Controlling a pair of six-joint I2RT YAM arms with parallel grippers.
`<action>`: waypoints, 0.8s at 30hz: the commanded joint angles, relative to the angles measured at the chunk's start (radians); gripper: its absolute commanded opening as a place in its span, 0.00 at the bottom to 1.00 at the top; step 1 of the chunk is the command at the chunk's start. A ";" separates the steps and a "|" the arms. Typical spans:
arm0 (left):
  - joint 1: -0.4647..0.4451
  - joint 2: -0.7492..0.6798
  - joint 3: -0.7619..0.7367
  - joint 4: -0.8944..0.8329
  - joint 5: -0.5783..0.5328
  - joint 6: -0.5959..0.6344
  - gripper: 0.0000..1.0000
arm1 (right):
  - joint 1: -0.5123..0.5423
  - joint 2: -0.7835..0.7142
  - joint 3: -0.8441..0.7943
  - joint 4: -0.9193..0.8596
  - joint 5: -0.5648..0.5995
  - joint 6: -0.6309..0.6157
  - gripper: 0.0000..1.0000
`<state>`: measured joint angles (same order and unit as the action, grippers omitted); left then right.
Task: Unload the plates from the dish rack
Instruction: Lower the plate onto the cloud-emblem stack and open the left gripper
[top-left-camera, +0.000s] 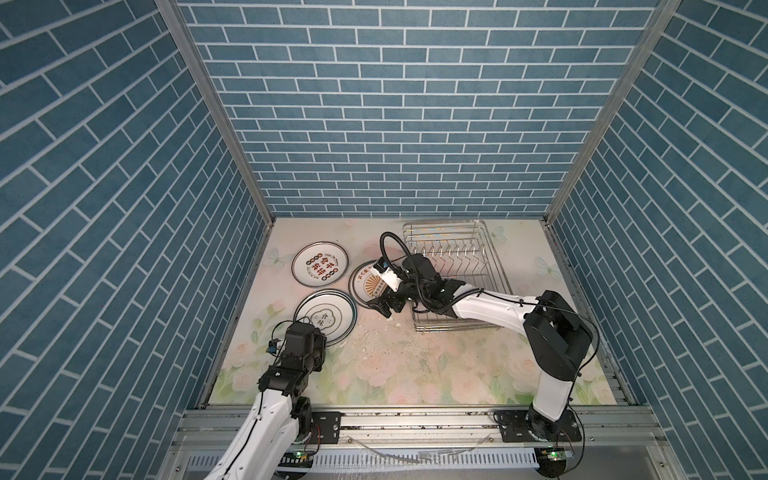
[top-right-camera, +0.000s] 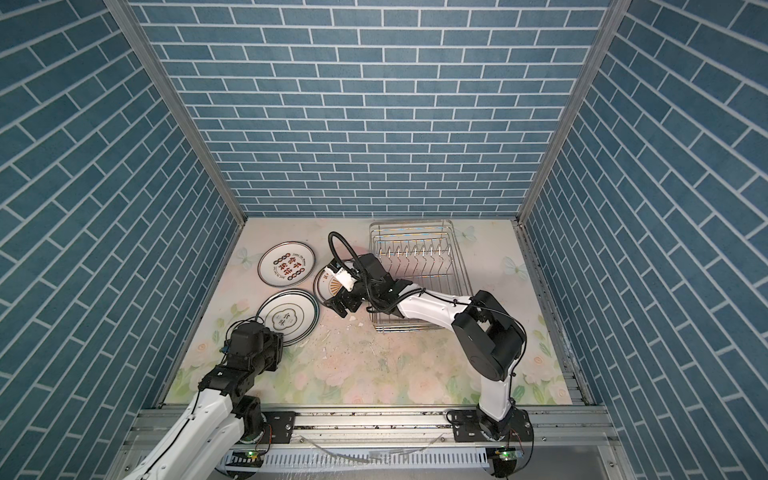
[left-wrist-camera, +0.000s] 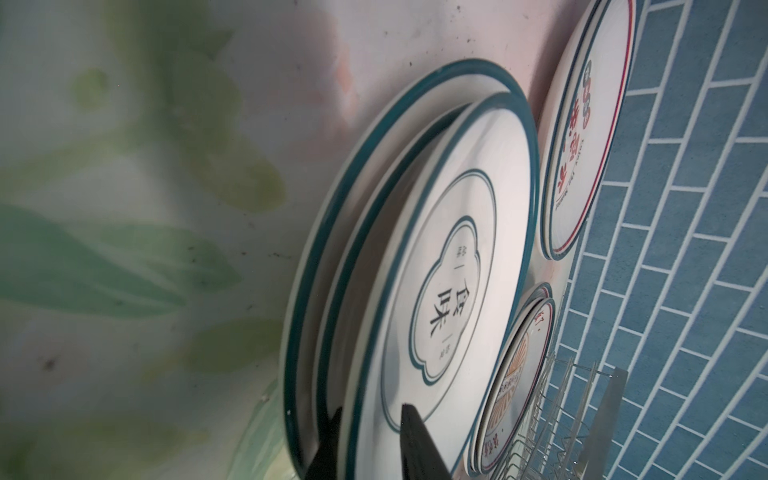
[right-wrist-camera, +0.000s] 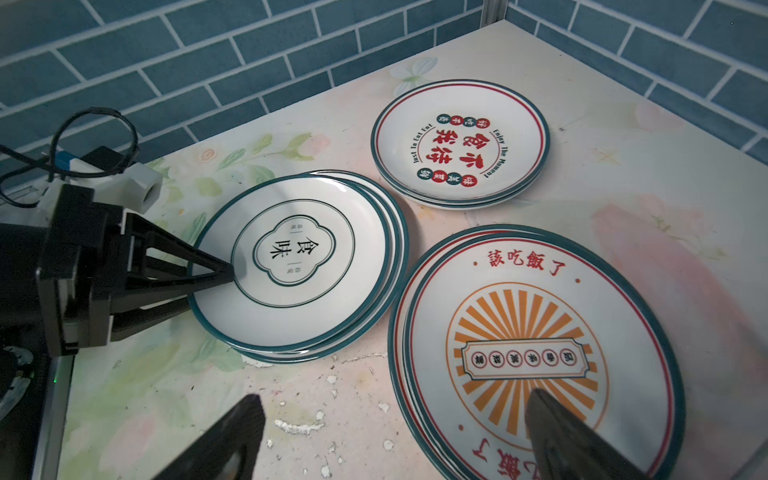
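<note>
Three stacks of plates lie on the floral table, left of the dish rack (top-left-camera: 457, 249) (top-right-camera: 419, 249). No plate shows in the rack. The flower-outline stack (top-left-camera: 326, 318) (right-wrist-camera: 299, 266) is nearest my left arm. My left gripper (left-wrist-camera: 372, 409) (right-wrist-camera: 208, 286) straddles its top plate's near rim, one finger above and one below, jaws slightly apart. The red-character stack (top-left-camera: 320, 264) (right-wrist-camera: 459, 143) lies behind it. My right gripper (right-wrist-camera: 395, 397) (top-left-camera: 380, 305) hangs wide open and empty. One finger is over the sunburst stack (right-wrist-camera: 523, 349) (top-left-camera: 365, 284), the other over bare table.
Blue brick walls close in the table on three sides. White chipped flecks (right-wrist-camera: 291, 424) mark the tabletop under my right gripper. My right arm (top-left-camera: 490, 307) crosses over the rack's near corner. An aluminium rail (top-left-camera: 415, 419) runs along the front edge.
</note>
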<state>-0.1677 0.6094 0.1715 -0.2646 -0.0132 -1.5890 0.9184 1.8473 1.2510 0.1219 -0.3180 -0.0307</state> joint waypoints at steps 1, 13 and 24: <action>0.005 -0.003 0.002 -0.054 -0.015 0.006 0.28 | 0.019 0.025 0.058 -0.033 -0.049 -0.024 0.99; 0.005 0.052 0.078 -0.123 -0.053 0.065 0.43 | 0.033 0.043 0.077 -0.056 0.005 -0.044 0.99; 0.005 0.188 0.180 -0.151 -0.067 0.123 0.44 | 0.033 0.013 0.053 -0.046 0.052 -0.061 0.99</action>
<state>-0.1677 0.7761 0.3058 -0.3523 -0.0521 -1.5082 0.9474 1.8824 1.2995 0.0765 -0.2848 -0.0528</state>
